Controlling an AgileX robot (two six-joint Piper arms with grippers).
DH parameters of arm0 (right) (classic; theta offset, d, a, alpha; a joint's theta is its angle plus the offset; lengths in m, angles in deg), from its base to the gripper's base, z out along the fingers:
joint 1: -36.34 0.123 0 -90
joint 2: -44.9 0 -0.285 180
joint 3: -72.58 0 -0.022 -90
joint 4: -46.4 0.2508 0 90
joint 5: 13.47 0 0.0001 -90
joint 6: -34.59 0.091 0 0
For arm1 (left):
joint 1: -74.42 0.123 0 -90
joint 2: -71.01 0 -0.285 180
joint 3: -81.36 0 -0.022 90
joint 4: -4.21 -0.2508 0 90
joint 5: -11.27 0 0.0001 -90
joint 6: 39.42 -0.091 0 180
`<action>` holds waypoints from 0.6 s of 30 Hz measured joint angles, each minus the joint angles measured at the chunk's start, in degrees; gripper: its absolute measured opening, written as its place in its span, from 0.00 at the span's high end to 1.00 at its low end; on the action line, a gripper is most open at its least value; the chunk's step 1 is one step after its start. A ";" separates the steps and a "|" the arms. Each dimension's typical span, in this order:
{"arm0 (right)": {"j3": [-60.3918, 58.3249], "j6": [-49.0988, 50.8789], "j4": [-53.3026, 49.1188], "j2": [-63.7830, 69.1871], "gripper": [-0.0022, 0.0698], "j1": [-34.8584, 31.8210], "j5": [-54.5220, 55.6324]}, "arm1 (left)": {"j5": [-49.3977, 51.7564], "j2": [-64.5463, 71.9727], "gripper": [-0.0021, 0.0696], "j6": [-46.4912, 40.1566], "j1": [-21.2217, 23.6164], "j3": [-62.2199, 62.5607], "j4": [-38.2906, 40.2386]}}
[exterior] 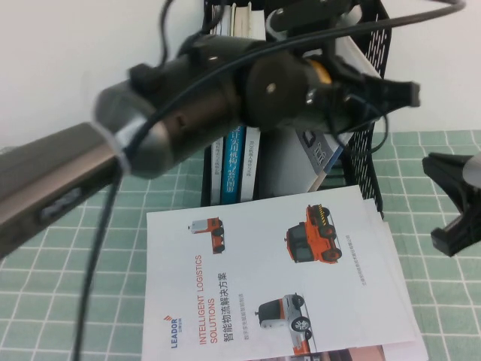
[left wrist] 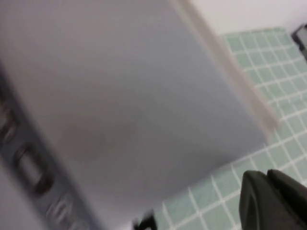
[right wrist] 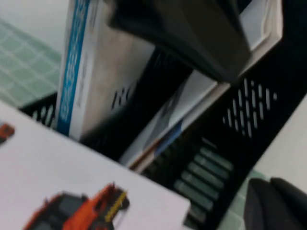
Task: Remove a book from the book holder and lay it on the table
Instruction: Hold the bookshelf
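The black perforated book holder [exterior: 368, 165] [right wrist: 249, 110] stands at the back of the green grid table [exterior: 60, 263]. In its right compartment the book [exterior: 289, 162] [right wrist: 192, 105] leans tilted. My left gripper [exterior: 398, 93] is at the holder's top right, fingers together, seemingly shut on the book's upper part. In the left wrist view the book's pale grey cover [left wrist: 120, 96] with a sandy edge fills most of the picture, beside my left gripper [left wrist: 276, 201]. My right gripper [exterior: 460, 204] [right wrist: 278, 206] hangs shut and empty to the right of the holder.
A white brochure with orange vehicles [exterior: 278, 278] [right wrist: 57, 182] lies flat in front of the holder, over another sheet. Blue-spined books [exterior: 237, 162] [right wrist: 81, 72] stand in the holder's left compartments. The left arm [exterior: 188, 98] crosses above the table's left half.
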 joint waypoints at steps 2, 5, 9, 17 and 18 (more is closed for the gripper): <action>0.00 -2.39 3.12 1.14 0.97 0.00 3.59 | -0.30 2.68 0.97 0.71 0.00 3.64 0.00; 0.08 -3.45 4.40 4.27 0.97 0.13 11.03 | -0.18 5.64 0.97 1.74 0.00 7.22 -0.19; 0.08 -3.45 6.59 9.24 0.85 0.13 20.97 | 0.88 6.64 0.97 5.91 0.00 9.40 -5.21; 0.22 -4.65 14.96 18.28 0.39 0.49 29.98 | 9.58 6.64 0.97 16.93 0.38 11.29 -23.70; 0.22 -5.85 16.80 19.81 0.38 0.49 31.48 | 10.10 6.64 0.97 17.63 0.47 11.29 -24.55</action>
